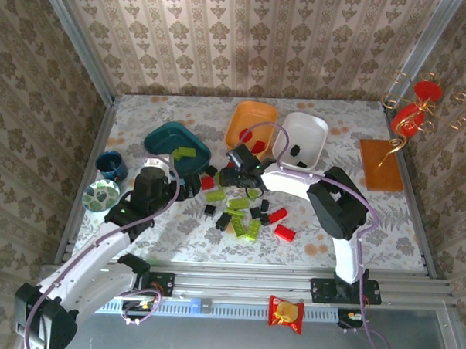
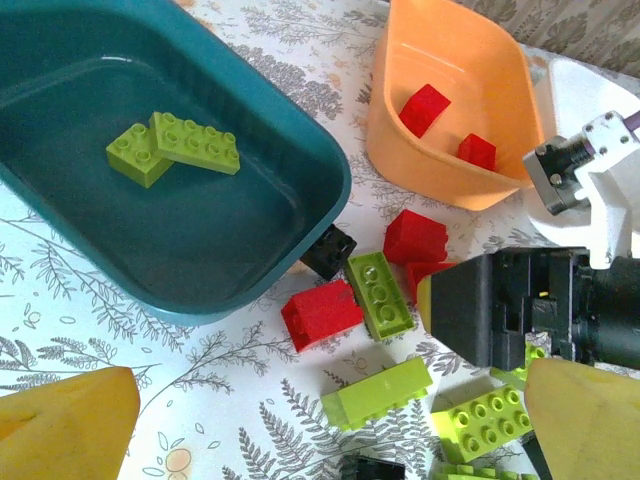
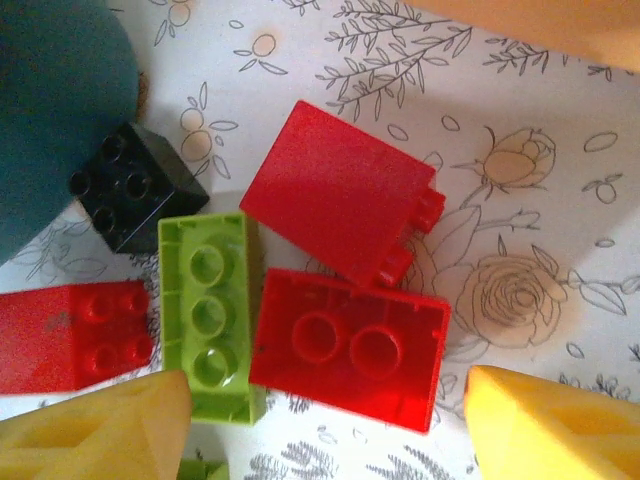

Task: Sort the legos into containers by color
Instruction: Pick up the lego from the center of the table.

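Left wrist view: left gripper (image 2: 328,420) spread wide, empty, hanging over loose legos (image 2: 378,392) beside the teal tub (image 2: 250,250), two lime bricks (image 2: 175,148) inside. Right gripper (image 3: 325,430) is parted too, straddling an upturned red brick (image 3: 350,345) on the table (image 3: 520,200), not clamped.

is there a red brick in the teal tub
No, the teal tub holds just two lime green bricks, lying side by side and touching.
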Controlling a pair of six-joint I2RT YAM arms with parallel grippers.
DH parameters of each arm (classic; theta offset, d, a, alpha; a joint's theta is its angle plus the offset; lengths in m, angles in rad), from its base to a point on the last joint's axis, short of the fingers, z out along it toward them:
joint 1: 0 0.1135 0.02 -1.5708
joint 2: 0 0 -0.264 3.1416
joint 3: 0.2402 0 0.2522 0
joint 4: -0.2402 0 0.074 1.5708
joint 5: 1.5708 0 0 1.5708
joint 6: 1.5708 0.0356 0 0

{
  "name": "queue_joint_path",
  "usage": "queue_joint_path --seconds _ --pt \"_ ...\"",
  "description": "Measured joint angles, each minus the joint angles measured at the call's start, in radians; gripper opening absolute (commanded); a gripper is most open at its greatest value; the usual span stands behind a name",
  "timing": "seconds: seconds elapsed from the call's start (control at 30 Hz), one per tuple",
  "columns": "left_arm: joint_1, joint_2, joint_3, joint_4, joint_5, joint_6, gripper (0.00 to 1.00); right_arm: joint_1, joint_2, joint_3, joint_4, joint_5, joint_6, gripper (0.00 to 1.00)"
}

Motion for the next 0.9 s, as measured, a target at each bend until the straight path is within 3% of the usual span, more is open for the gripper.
queue_joint_path --seconds 0.53,0.77,0.9 --pt "0.000 0.000 -0.021 0.000 0.000 -0.007 1.00 0.000 0.062 0.067 -0.060 0.034 0.003 0.61" --pt "0.000 0.000 -0.024 0.001 0.000 -0.007 1.00 -0.006 0.068 0.063 -0.068 0.039 -0.005 0.42" --pt "0.000 0.010 -0.024 0.001 0.000 -0.007 1.00 -0.016 0.021 -0.012 -0.024 0.034 -0.008 0.36"
